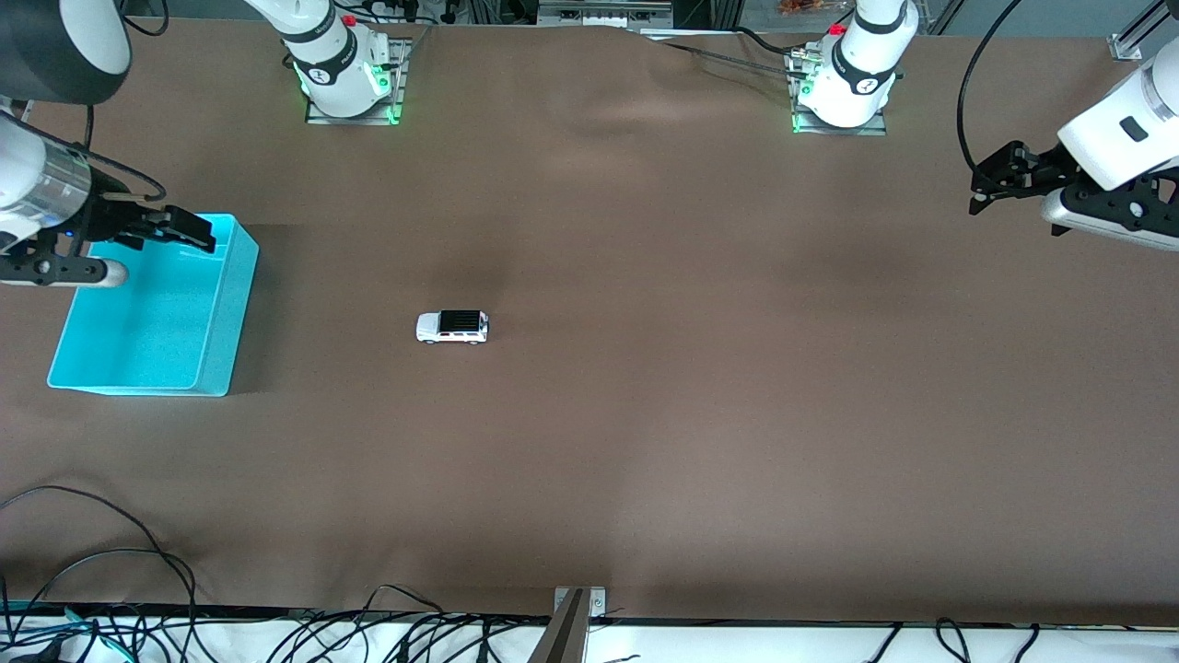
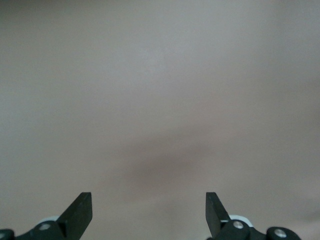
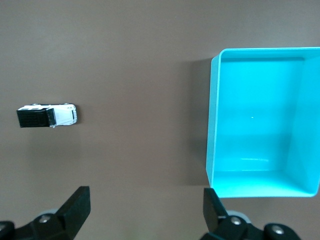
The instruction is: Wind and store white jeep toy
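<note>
Cables [image 1: 110, 626] are tangled along the table [image 1: 700, 442] edge closest to the front camera, and they run out of frame so I can't see where they go. Next up from that edge, the white jeep toy [image 1: 452, 326] sits on its wheels on the brown surface, roughly mid-table but a bit toward the right arm's end, well clear of every edge. It's tiny, so apart from the black roof and white body not much detail comes through; in the right wrist view [image 3: 47, 115] one end of it looks like a dark block.

Turquoise bin [image 1: 152, 308] is at the right arm's end of the table, well apart from the jeep, with nothing visible inside. Its corner by the table's end is covered by the right arm, and the right wrist view [image 3: 260, 120] cuts off one wall.

Right gripper [image 1: 189, 230] hangs over the bin's rim farthest from the front camera, fingers [image 3: 75, 205] spread wide and holding nothing.

Left gripper [image 1: 984, 189] is up over the left arm's end of the table, partly cut by the frame edge. Its fingers [image 2: 80, 210] are also spread wide and empty, with only bare brown surface under them in its wrist view.
</note>
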Controlling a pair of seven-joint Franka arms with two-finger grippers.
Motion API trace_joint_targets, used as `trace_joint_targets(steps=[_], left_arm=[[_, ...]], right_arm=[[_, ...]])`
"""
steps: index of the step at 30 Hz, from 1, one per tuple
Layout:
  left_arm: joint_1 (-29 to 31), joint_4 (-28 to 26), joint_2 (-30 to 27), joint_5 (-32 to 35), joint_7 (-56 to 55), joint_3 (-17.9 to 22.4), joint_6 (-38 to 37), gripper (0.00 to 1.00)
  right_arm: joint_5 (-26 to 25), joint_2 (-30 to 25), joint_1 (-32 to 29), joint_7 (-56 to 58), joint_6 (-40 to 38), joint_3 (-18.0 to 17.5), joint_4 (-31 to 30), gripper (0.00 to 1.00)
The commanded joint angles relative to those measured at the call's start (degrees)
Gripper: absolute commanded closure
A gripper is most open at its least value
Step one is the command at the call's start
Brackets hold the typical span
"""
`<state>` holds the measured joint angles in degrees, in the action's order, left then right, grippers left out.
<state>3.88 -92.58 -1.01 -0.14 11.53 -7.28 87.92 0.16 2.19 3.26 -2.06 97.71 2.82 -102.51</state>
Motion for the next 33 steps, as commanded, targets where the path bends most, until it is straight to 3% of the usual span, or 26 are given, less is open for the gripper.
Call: trace_joint_targets(steps=[1, 22, 33], left_arm=[[0.2, 2.7, 1.1, 0.2, -0.6, -0.7, -2.3, 0.00], [0.7, 5.3, 2.3, -0.3, -0.4, -0.5, -2.1, 0.00], [0.7, 5.7, 3.2, -0.7, -0.5, -0.4, -2.1, 0.00]], right_arm=[[-0.5, -2.7, 0.2, -0.3, 6.3, -0.2, -8.2, 0.00], [-0.3, -0.3, 0.3, -1.3, 28.9, -3.3, -24.3, 0.00], [0.1, 3.0, 0.3, -26.4, 35.2, -7.0, -25.7, 0.00]])
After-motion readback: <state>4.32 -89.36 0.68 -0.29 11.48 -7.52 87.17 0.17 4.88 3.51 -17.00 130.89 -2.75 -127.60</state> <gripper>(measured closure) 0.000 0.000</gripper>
